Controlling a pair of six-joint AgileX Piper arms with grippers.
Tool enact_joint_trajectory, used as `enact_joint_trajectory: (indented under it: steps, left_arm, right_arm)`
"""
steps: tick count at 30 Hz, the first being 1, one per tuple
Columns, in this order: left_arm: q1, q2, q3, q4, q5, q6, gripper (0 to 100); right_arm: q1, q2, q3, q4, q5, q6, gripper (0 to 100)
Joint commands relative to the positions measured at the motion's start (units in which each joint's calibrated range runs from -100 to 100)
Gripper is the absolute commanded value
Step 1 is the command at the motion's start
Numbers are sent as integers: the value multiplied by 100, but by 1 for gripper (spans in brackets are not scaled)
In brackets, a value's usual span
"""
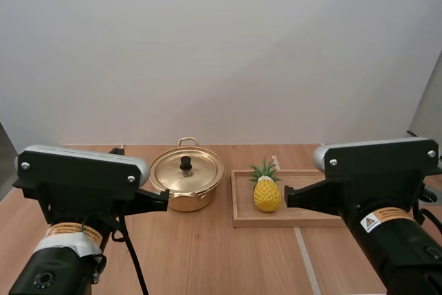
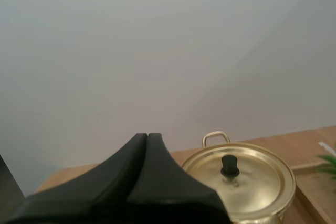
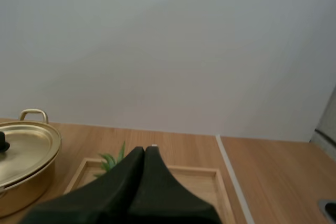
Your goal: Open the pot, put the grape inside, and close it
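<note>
The pot point(image 1: 186, 202) stands closed, left of centre, with its lid point(image 1: 204, 170) on and the knob point(image 1: 186, 163) upright. The left gripper point(image 1: 163, 202), fingers pressed together on nothing, hangs at the pot's near-left, so the knob lies ahead and to its right. I judge this arm the nearer for lifting the lid. The fruit is a pineapple point(image 1: 266, 193), upright in the tray point(image 1: 276, 222) right of the pot. It is just left of the right gripper point(image 1: 290, 197), which is also closed and empty.
</note>
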Motion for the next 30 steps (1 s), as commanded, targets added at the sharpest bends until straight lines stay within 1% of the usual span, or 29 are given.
enact_joint_trajectory:
  steps: [1, 5, 6, 16, 19, 23, 26, 30]
  left_arm:
    - [15, -21, 243, 29, 27, -57, 0]
    - [15, -21, 539, 29, 27, -57, 0]
    - [15, -21, 602, 29, 27, -57, 0]
    - [15, -21, 781, 3, 143, -57, 0]
    - [15, -21, 781, -291, 929, -57, 0]
    - [15, -21, 781, -391, 921, -68, 0]
    - [15, -21, 781, -617, 830, -142, 0]
    - [15, -21, 781, -682, 829, -406, 0]
  right_arm:
    - [-29, -43, 281, 138, -39, -8, 0]
    - [-29, -43, 310, 26, 787, -8, 0]
    - [-29, -43, 316, 26, 822, -8, 0]
    - [-29, -43, 331, -2, 821, -8, 0]
    - [-29, -43, 331, -2, 821, -8, 0]
    - [-29, -43, 331, 22, 821, -8, 0]
    - [-29, -43, 331, 22, 821, -8, 0]
    - [-29, -43, 331, 22, 821, -8, 0]
